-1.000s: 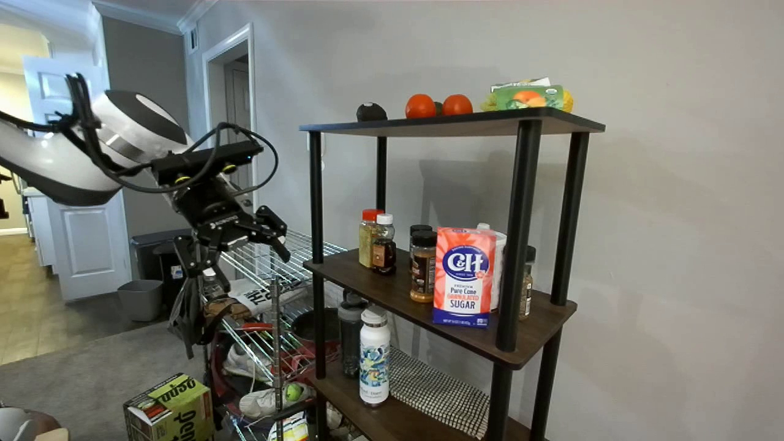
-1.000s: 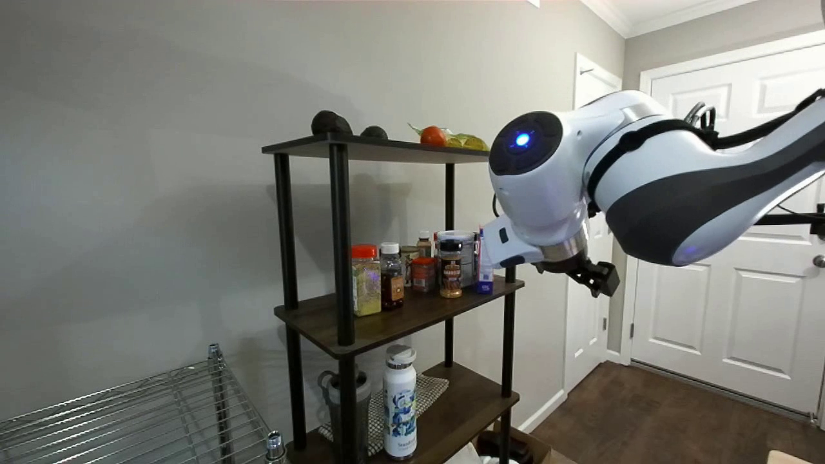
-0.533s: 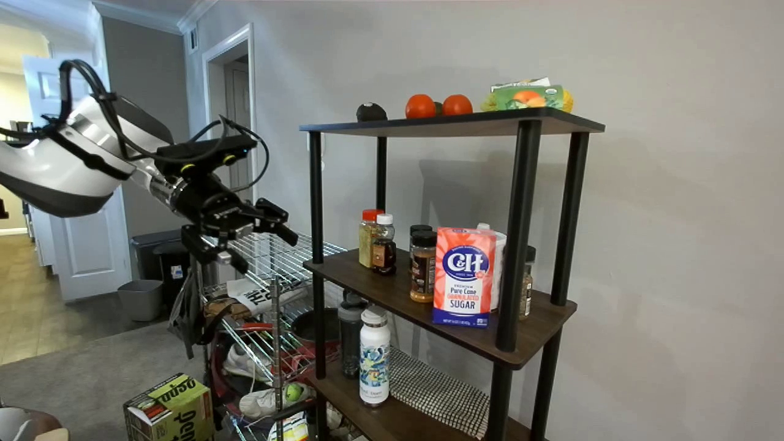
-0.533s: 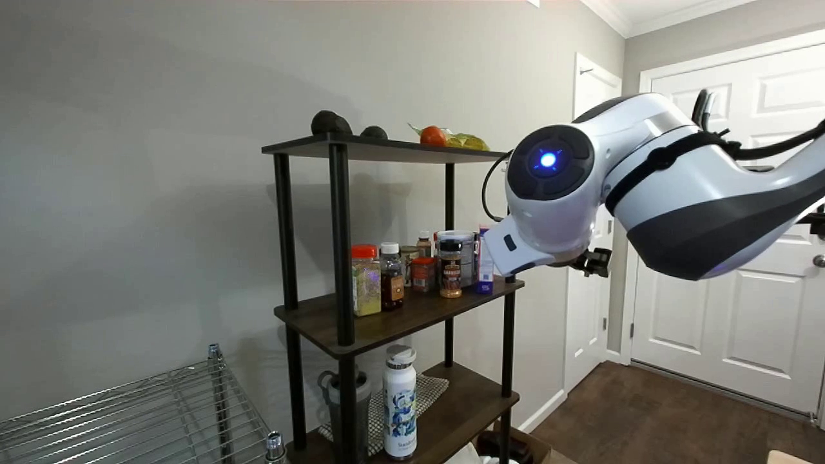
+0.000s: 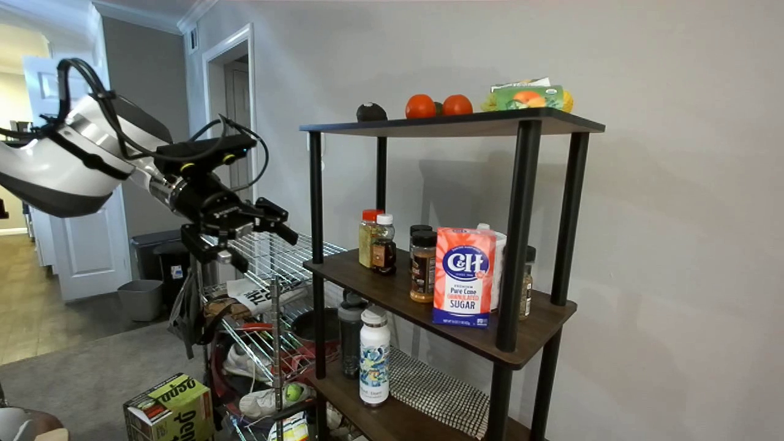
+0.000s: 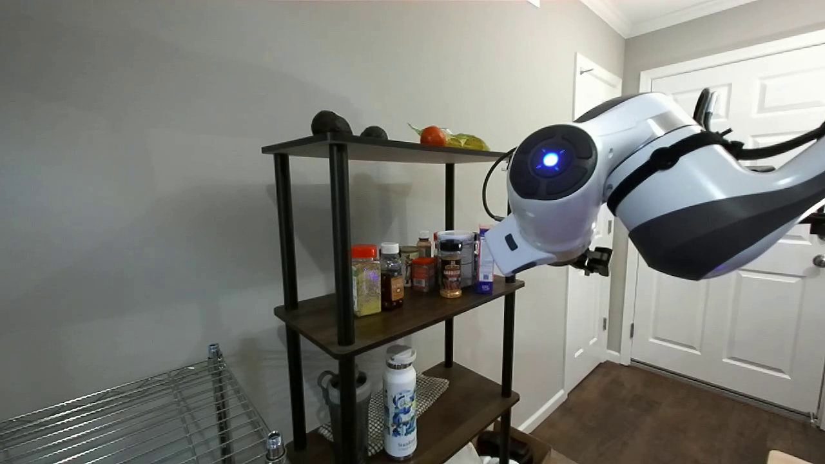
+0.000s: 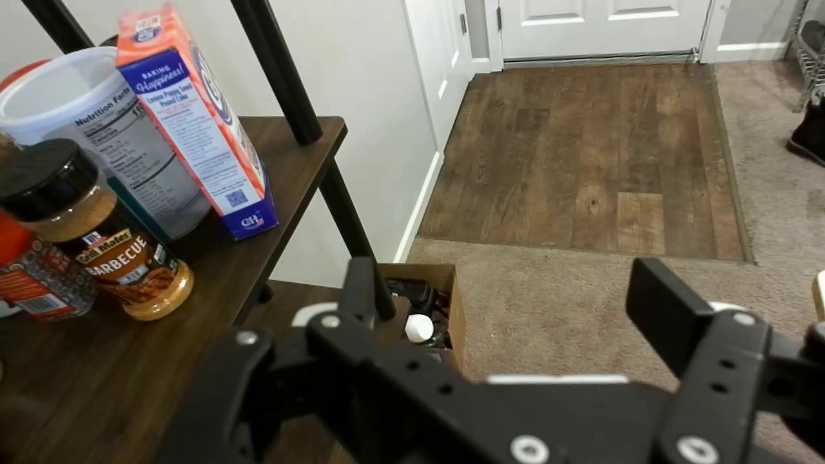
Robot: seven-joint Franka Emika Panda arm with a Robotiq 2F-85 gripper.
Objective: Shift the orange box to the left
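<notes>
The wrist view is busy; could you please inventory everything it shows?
Shelf unit: one, brown and black, left
C&H sugar box: one, orange, white and blue, on the shelf unit
Canister: one, white, left of that box
Grill Mates Barbecue jar: one, brown, black cap, beside the canister
Red-capped spice jar: one, red, left edge
Cut-off items: several, mixed, edges, unidentifiable
Wall: one, pale grey, behind shelf unit
Doors: two, white, top
Wood floor: one, brown, below doors
Carpet: one, beige, lower right
Cardboard box: one, brown, lower middle, contents unclear
Wire rack: one, grey, upper right
Shoe: one, black, right edge
Jaws: two, black, open, bottom
</notes>
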